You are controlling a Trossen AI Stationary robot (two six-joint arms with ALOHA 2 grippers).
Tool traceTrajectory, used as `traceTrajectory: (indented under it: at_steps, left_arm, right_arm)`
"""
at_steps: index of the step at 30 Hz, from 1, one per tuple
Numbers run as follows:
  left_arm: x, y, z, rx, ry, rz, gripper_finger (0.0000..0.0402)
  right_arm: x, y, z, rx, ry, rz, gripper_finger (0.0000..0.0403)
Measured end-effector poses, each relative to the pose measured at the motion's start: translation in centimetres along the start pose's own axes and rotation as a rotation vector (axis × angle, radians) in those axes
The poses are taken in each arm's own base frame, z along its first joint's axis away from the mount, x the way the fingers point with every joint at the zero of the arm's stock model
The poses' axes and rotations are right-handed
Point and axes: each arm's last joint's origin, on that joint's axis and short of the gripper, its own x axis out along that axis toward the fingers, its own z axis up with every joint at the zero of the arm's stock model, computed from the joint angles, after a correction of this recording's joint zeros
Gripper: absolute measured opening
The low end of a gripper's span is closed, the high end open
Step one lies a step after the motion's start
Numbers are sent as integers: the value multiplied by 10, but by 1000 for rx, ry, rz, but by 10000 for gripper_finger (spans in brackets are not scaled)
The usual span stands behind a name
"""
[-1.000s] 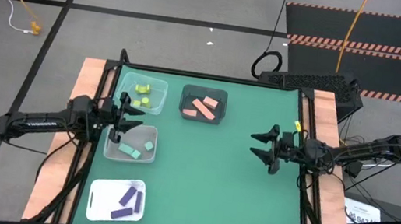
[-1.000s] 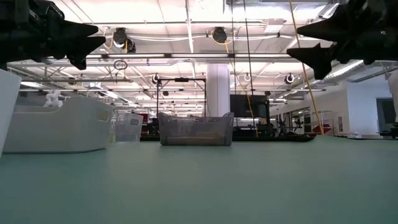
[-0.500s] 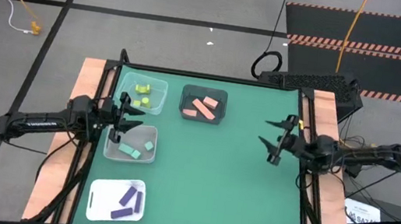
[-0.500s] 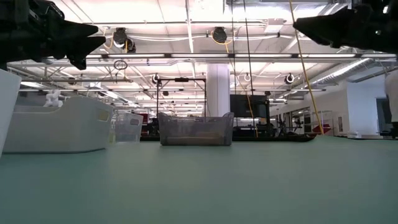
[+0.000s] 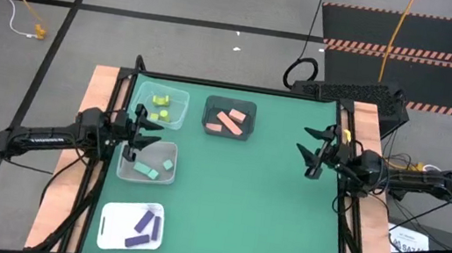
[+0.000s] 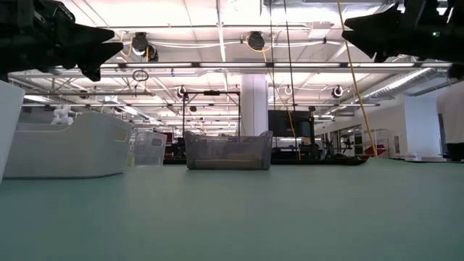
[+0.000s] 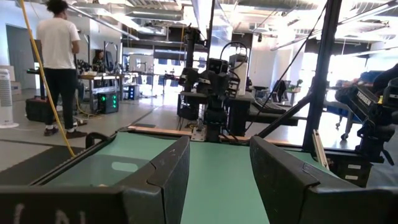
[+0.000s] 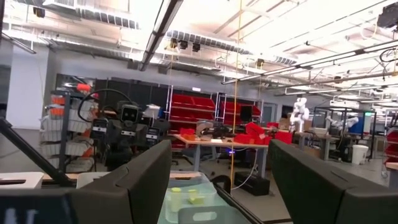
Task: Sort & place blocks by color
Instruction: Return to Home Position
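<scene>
The blocks lie sorted in four containers at the table's left. Yellow-green ones (image 5: 161, 103) sit in a clear bin, salmon ones (image 5: 228, 121) in a dark bin, mint-teal ones (image 5: 149, 167) in a second clear bin, and purple ones (image 5: 143, 225) on a white tray. My left gripper (image 5: 147, 131) hangs open above the gap between the two clear bins, and in its wrist view (image 7: 219, 180) nothing is between the fingers. My right gripper (image 5: 315, 151) is open and raised near the table's right edge, holding nothing in the right wrist view (image 8: 221, 180).
The clear bins (image 5: 179, 95), the dark bin (image 5: 231, 102) and the white tray (image 5: 114, 215) take up the table's left and far-middle part. The green mat (image 5: 250, 210) is bare in the middle and on the right. In the low view the bins (image 6: 228, 149) at the left stand near, with both grippers high above.
My right gripper has drawn back toward the table's right edge and a little toward the far edge. It has risen in the low view and stayed open. The left arm and all the blocks have kept still.
</scene>
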Motion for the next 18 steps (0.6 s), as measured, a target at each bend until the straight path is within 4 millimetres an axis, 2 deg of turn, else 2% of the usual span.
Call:
traceTrajectory:
  at_steps: [18]
  left_arm:
    - [0, 0, 0, 0, 0, 0, 170]
  right_arm:
    - [0, 0, 0, -9, 0, 0, 258]
